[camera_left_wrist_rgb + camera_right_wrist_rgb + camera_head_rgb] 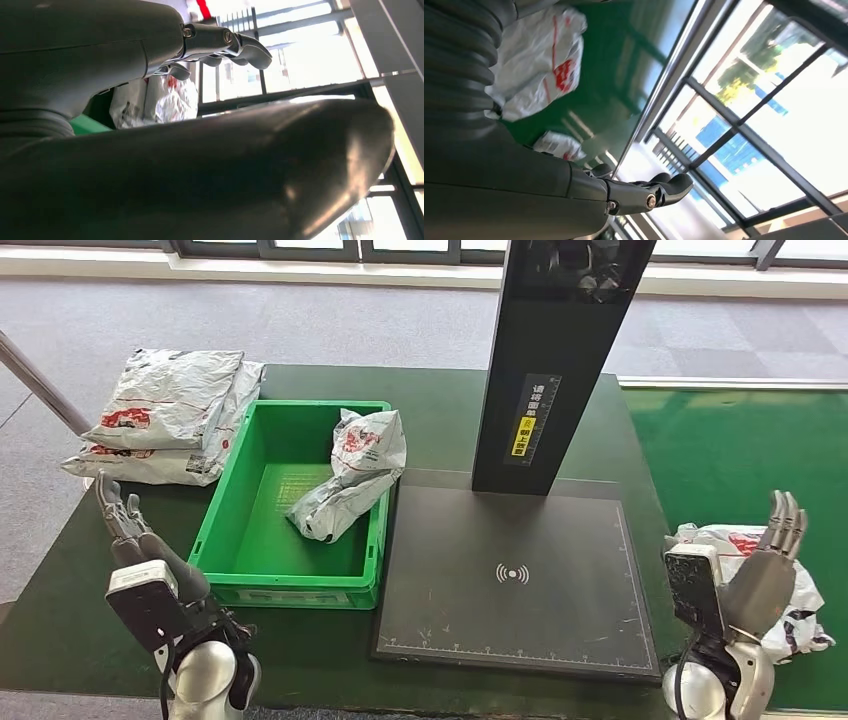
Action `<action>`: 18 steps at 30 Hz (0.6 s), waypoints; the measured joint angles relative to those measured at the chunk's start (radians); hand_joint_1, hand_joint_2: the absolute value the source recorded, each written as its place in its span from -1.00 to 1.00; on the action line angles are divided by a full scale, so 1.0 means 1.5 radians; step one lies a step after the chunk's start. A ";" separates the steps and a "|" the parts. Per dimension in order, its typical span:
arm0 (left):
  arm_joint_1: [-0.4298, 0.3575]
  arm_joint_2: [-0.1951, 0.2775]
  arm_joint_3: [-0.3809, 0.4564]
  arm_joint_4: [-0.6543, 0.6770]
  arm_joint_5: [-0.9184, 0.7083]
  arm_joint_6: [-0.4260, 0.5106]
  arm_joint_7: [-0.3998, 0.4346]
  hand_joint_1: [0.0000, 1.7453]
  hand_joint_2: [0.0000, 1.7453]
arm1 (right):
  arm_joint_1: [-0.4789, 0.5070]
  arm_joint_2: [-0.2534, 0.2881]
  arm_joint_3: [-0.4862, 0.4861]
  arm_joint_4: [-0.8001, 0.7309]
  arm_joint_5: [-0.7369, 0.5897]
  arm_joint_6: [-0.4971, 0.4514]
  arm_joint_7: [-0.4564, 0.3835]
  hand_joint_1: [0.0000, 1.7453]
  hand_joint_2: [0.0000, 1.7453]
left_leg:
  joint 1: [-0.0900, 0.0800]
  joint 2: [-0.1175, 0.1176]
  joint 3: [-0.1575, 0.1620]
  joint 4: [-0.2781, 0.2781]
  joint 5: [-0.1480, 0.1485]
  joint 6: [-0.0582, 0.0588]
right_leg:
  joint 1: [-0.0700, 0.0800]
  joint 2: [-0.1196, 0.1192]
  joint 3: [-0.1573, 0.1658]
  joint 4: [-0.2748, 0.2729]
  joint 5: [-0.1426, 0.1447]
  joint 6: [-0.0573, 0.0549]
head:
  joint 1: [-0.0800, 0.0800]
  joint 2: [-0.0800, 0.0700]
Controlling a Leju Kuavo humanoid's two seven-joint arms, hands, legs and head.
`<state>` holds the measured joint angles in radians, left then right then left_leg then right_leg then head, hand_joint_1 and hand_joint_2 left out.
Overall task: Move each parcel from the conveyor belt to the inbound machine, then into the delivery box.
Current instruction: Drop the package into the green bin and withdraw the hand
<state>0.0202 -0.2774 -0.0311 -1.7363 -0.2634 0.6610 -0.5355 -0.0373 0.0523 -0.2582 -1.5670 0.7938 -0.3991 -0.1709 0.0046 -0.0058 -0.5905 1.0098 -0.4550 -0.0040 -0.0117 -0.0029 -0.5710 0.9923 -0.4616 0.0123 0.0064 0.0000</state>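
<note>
A: Where is the next parcel?

B: A white parcel (745,575) with red print lies on the green conveyor belt (740,455) at the right, right by the right hand (765,565), which partly covers it. The right hand is raised with fingers straight and spread a little, holding nothing.

A: And the machine?

B: The inbound machine's dark scan plate (515,575) lies bare in the middle of the table (440,400), between the belt and the green delivery box (290,505). Its black column (555,350) rises from the plate's far edge. One parcel in the box (350,475) leans against the box's right wall.

A: The other hand?

B: The left hand (125,515) is at the table's left edge, fingers extended and holding nothing, just in front of a stack of parcels (170,415) at the far left corner.

A: What could go wrong?

B: I'd judge the soft, slippery bag may slide or sag out of a loose grasp. Since the parcel sits close under the wrist, the fingers could push it along the belt instead of closing around it. Carried low, it might also drag across the plate's edge.
</note>
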 joint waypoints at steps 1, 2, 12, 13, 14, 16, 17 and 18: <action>0.006 0.004 -0.011 -0.005 0.005 -0.007 0.000 -1.00 -1.00 | -0.005 -0.007 -0.021 0.016 0.035 -0.001 0.017 -1.00 1.00 | 0.000 0.000 0.000 0.000 0.000 0.000 | 0.000 0.000 0.000 0.000 0.000 0.000 | 0.000 0.000; 0.011 0.007 -0.019 -0.009 0.009 -0.013 -0.001 -1.00 -1.00 | -0.013 -0.014 -0.041 0.036 0.066 0.001 0.034 -1.00 1.00 | 0.000 0.000 0.000 0.000 0.000 0.000 | 0.000 0.000 0.000 0.000 0.000 0.000 | 0.000 0.000; 0.025 0.019 -0.057 -0.019 0.008 -0.037 -0.008 -1.00 -1.00 | -0.094 -0.089 -0.161 0.231 0.170 0.041 0.091 -1.00 1.00 | 0.000 0.000 0.000 0.000 0.000 0.000 | 0.000 0.000 0.000 0.000 0.000 0.000 | 0.000 0.000; 0.025 0.019 -0.058 -0.019 0.006 -0.038 -0.008 -1.00 -1.00 | -0.102 -0.096 -0.165 0.250 0.176 0.053 0.099 -1.00 1.00 | 0.000 0.000 0.000 0.000 0.000 0.000 | 0.000 0.001 0.000 0.001 0.000 0.000 | 0.000 0.000; 0.025 0.020 -0.060 -0.019 0.004 -0.038 -0.007 -1.00 -1.00 | -0.115 -0.105 -0.169 0.277 0.183 0.064 0.106 -1.00 1.00 | 0.000 0.001 0.000 0.000 0.000 0.000 | 0.000 0.001 0.000 0.001 0.000 0.000 | 0.000 0.000; 0.023 0.021 -0.062 -0.019 0.001 -0.039 -0.006 -1.00 -1.00 | -0.149 -0.132 -0.175 0.348 0.196 0.080 0.113 -1.00 1.00 | 0.000 0.001 0.000 0.000 0.000 0.000 | 0.000 0.001 0.000 0.001 0.000 0.000 | 0.000 0.000; 0.022 0.022 -0.063 -0.019 0.000 -0.040 -0.005 -1.00 -1.00 | -0.169 -0.146 -0.176 0.388 0.202 0.085 0.115 -1.00 1.00 | 0.000 0.001 0.000 0.000 0.000 0.000 | 0.000 0.001 0.000 0.001 0.000 0.001 | 0.000 0.000; 0.021 0.022 -0.064 -0.019 0.000 -0.041 -0.004 -1.00 -1.00 | -0.189 -0.161 -0.177 0.430 0.209 0.090 0.119 -1.00 1.00 | 0.000 0.001 0.000 0.000 0.000 0.000 | 0.000 0.001 0.000 0.001 0.001 0.001 | 0.000 0.000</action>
<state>0.0522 -0.2441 -0.1271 -1.7651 -0.2641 0.5992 -0.5417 -0.3203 -0.1892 -0.5238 -0.9224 1.1076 -0.2639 0.0074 0.0041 -0.0047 -0.5898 1.0098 -0.4542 -0.0036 -0.0124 -0.0020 -0.5709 0.9932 -0.4607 0.0135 0.0067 0.0000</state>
